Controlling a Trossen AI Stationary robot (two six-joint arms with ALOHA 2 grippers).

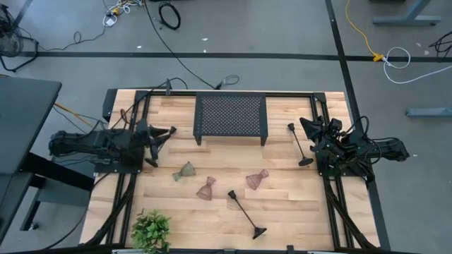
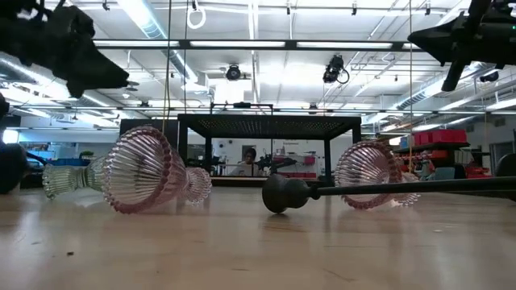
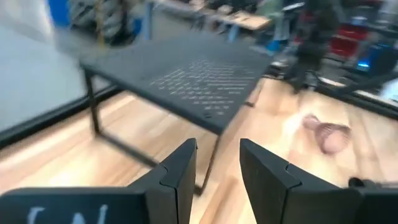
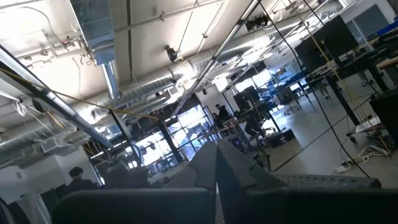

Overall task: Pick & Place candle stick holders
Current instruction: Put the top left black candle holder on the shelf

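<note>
Three small waisted glass candle holders lie on their sides mid-table: a greenish one [image 1: 184,171] and two pinkish ones [image 1: 206,189], [image 1: 257,179]; they also show in the low view [image 2: 149,171]. One black stem holder [image 1: 244,214] lies near the front. Another [image 1: 299,145] lies by the right arm, its cup top [image 1: 290,128] close to my right gripper [image 1: 305,125]. That gripper is shut, empty and tipped up toward the ceiling [image 4: 216,152]. My left gripper [image 1: 169,132] is open and empty [image 3: 217,149], left of the rack. A third black holder lies by my left gripper.
A black mesh rack [image 1: 231,118] stands at the table's far middle. A green leafy plant [image 1: 150,231] sits at the near left corner. Bare wood [image 1: 212,152] lies between the rack and the glass holders.
</note>
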